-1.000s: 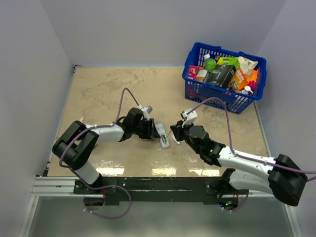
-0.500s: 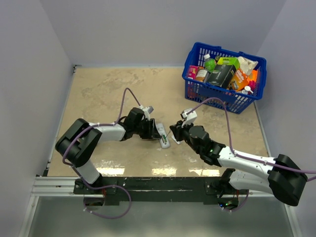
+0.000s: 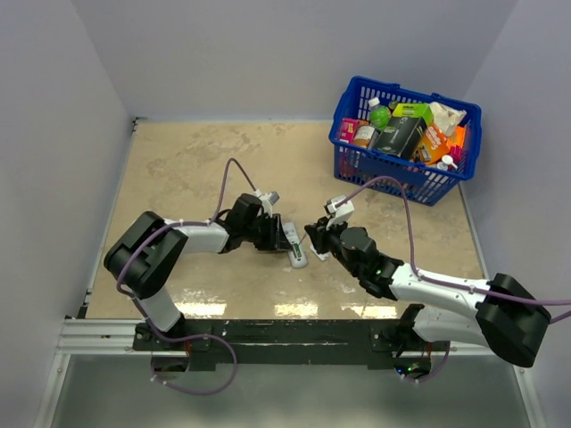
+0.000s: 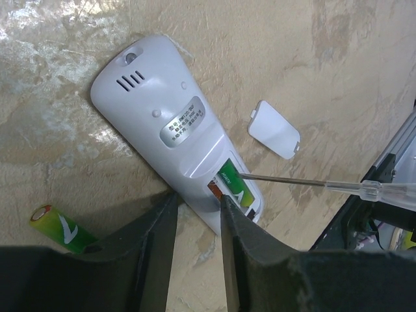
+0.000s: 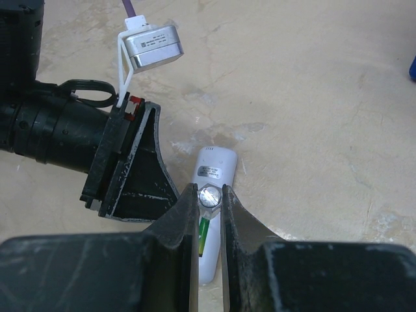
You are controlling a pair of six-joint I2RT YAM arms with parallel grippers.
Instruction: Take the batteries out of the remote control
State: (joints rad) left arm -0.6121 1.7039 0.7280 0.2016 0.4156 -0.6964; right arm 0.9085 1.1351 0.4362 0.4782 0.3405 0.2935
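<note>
The white remote control (image 4: 162,110) lies face down, its battery bay open. One green battery (image 4: 235,185) sits in the bay. The other battery (image 4: 62,227) lies loose on the table beside my left fingers. My left gripper (image 4: 198,205) is narrowly open with its fingertips against the remote's long edge at the bay; nothing is clamped. My right gripper (image 5: 209,198) is shut on the clear handle of a screwdriver (image 5: 210,196). The screwdriver's thin shaft (image 4: 286,180) touches the battery in the bay. From above, both grippers meet at the remote (image 3: 295,245).
The small white battery cover (image 4: 274,128) lies on the table just beyond the remote. A blue basket (image 3: 406,169) full of groceries stands at the back right. Grey walls enclose the beige table on three sides.
Both arms have crept slightly closer around the remote. The remote has stayed in place.
</note>
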